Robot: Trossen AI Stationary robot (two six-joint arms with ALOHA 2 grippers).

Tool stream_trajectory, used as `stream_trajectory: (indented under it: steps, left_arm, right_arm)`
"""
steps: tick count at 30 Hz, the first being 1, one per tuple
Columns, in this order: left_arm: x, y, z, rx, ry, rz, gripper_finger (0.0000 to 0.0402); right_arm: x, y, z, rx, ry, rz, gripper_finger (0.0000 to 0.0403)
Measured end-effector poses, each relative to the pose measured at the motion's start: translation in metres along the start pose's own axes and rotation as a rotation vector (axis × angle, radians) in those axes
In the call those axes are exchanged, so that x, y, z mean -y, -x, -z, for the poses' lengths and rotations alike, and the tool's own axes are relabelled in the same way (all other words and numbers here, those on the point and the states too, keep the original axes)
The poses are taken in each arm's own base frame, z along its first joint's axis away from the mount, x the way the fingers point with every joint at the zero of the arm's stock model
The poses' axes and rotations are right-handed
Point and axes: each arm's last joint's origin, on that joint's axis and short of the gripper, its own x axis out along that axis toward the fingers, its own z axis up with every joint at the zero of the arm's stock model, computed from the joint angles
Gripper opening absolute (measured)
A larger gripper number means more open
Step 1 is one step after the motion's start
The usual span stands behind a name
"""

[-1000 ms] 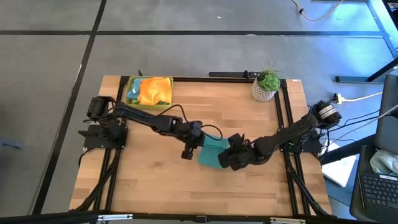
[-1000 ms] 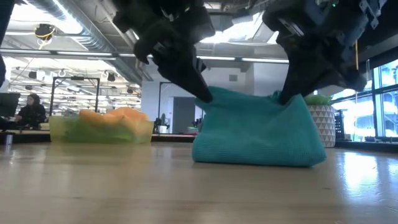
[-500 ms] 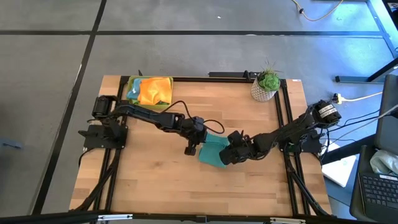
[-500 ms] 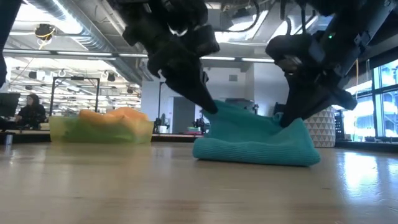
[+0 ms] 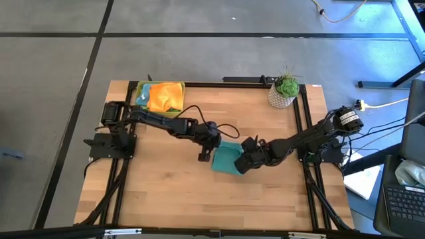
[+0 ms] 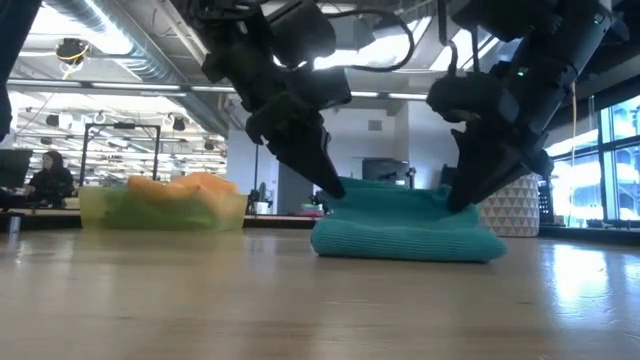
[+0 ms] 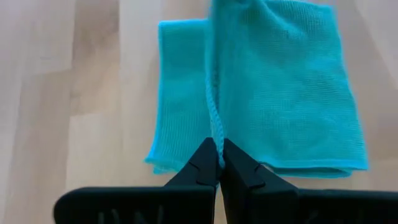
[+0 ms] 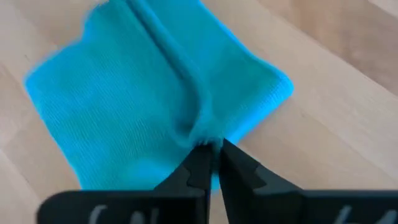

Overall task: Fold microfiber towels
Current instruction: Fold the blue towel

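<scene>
A teal microfiber towel [image 5: 226, 159] lies folded in layers on the wooden table's middle, low and wide in the low view [image 6: 405, 240]. My left gripper [image 5: 206, 157] is shut on its left end and my right gripper [image 5: 240, 164] on its right end. Both slant down onto it. More towels, orange, light blue and green, are piled in the yellow-green tray [image 5: 159, 97] at the far left. My left gripper pinches an edge of the towel's top layer [image 7: 215, 134] between its two fingers, slanting down from the table's left. That edge stands up as a thin ridge; the rest lies flat on the table. My right gripper pinches a raised ridge of the towel [image 8: 198, 132] near a corner, slanting down from the table's right. The cloth below it rests on the table.
A potted plant [image 5: 285, 89] in a white pot stands at the far right corner. The tray [image 6: 160, 205] sits behind and to the left of the towel. Bare wood lies toward the near edge. A person sits far off in the room [image 6: 48, 175].
Both grippers have sunk and gone slightly toward the far edge, each keeping its hold. The towel, which stood as a tall hanging fold, has come down: its upper part now lies over the lower layer as a low flat pile.
</scene>
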Motion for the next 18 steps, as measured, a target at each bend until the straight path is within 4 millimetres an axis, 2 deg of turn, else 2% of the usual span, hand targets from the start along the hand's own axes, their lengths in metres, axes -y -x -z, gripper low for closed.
stream_trajectory:
  steps: [7,12,18]
  left_arm:
    - [-0.013,0.001,0.005,-0.046,0.026,-0.099,0.0]
    - [-0.017,0.001,0.006,-0.035,0.041,-0.046,0.0]
    - [-0.018,0.001,0.011,-0.087,0.116,-0.122,0.0008]
  right_arm:
    - [0.001,-0.001,0.0,-0.004,0.002,0.007,0.0089]
    - [0.001,-0.001,0.0,0.002,-0.006,0.003,0.0136]
    - [0.0,0.0,0.0,-0.006,-0.079,-0.006,0.0157]
